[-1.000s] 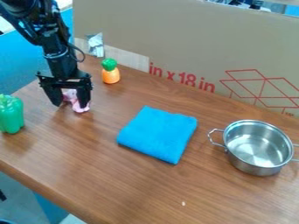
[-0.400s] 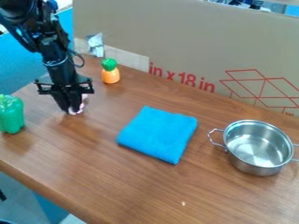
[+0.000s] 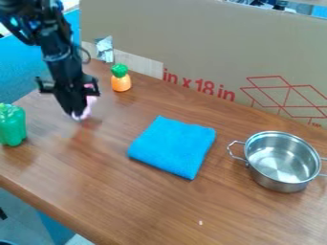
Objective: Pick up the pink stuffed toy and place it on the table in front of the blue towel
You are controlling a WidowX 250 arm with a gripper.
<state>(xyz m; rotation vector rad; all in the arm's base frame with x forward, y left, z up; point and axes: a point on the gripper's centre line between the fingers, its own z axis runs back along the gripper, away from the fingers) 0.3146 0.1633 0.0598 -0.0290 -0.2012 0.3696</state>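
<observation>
The black gripper (image 3: 75, 111) hangs low over the left part of the table, shut on a small pink object (image 3: 88, 106) that is partly hidden behind its fingers. To its left stands a green bell pepper toy (image 3: 12, 125). Behind it and to the right, an orange toy with a green top (image 3: 121, 79) stands upright. A folded blue cloth (image 3: 173, 147) lies flat at the middle of the table, apart from the gripper. On the right sits a steel pot (image 3: 281, 161) with two handles.
A large cardboard panel (image 3: 211, 43) with red print borders the wooden table (image 3: 127, 201) at the back. A crumpled silver piece (image 3: 104, 49) is at the panel's left end. The table's front edge runs along the lower left.
The gripper's fingers have closed from wide apart around the pink object. Since then the gripper and the pink object have moved slightly up. The other things have stayed in place.
</observation>
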